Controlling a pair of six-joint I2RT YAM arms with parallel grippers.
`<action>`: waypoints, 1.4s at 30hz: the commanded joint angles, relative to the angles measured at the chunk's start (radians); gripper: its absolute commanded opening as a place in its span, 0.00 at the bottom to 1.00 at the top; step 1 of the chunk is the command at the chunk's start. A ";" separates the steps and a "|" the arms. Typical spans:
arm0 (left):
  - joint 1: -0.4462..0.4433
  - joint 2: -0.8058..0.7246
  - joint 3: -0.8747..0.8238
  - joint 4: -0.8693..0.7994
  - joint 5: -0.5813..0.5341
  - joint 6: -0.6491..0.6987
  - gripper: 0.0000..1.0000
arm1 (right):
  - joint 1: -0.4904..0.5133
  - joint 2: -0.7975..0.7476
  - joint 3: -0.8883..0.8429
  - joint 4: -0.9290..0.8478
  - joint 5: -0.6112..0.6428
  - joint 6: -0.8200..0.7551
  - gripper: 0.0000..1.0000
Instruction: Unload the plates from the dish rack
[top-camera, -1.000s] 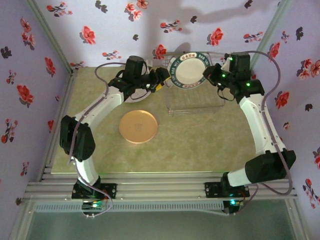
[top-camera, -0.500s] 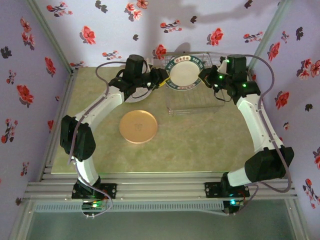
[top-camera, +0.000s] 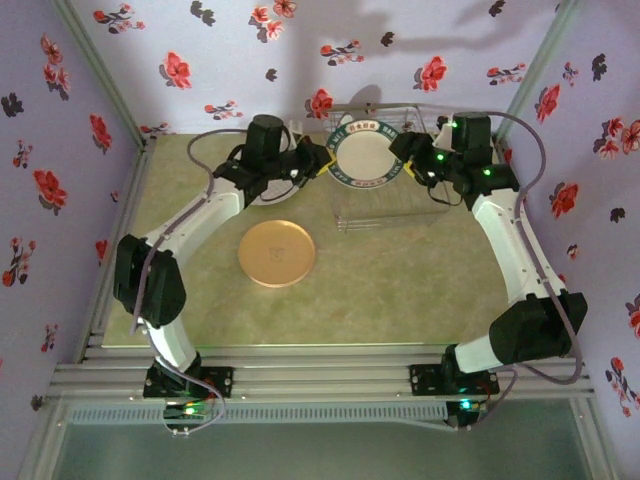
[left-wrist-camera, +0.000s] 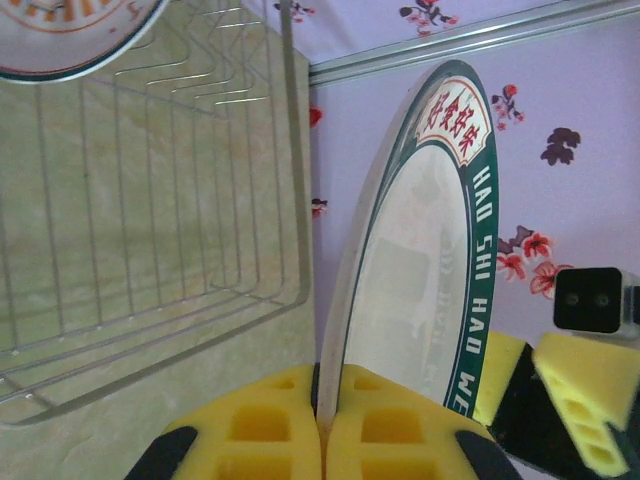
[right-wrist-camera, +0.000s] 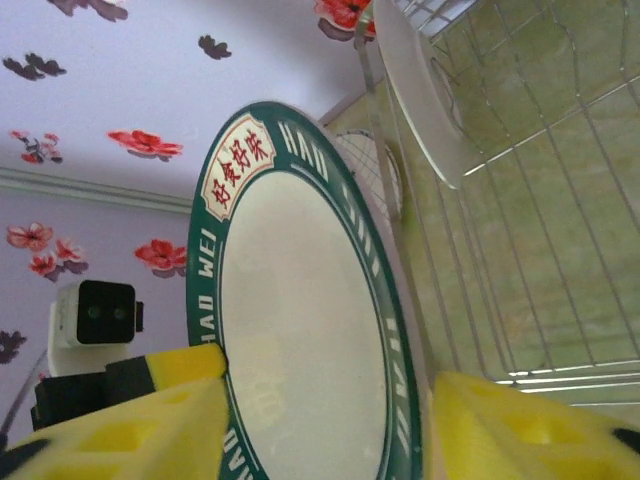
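**Green-rimmed plate on edge at the rack: left grip closed, right jaws apart**

Enclosure: lilac walls (top-camera: 230, 40) with a red flower print, and a green marbled table (top-camera: 400, 290).

At left, an orange plate (top-camera: 277, 253) lies flat on the table, well apart from the rack (top-camera: 390, 208).

The left gripper (left-wrist-camera: 320, 430) is clamped on the left rim of the green-rimmed plate (top-camera: 364, 153), with its yellow foam pads pressed to both faces. The plate stands on edge over the rear of the thin wire rack. Whether it rests on the wires cannot be told.

The right gripper (top-camera: 402, 150) is spread, one pad on either side of the right rim, not pinching.

A pale plate (right-wrist-camera: 420, 100) stands in the rack.

Assessment: the green-rimmed plate is round, stiff and glossy. It is probably slippery, of moderate weight, and liable to chip if knocked. A single rim pinch lets it swing. It is best held deep over the lettered band and kept upright.
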 joint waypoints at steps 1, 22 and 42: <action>0.041 -0.092 -0.049 0.042 0.005 0.026 0.00 | 0.002 -0.041 0.033 -0.068 0.057 -0.085 0.64; 0.303 -0.612 -0.730 -0.319 -0.061 0.227 0.00 | 0.285 -0.164 -0.066 0.087 0.195 -0.514 0.80; 0.304 -0.458 -0.838 -0.269 -0.196 0.295 0.00 | 0.293 -0.137 -0.059 0.042 0.199 -0.487 0.80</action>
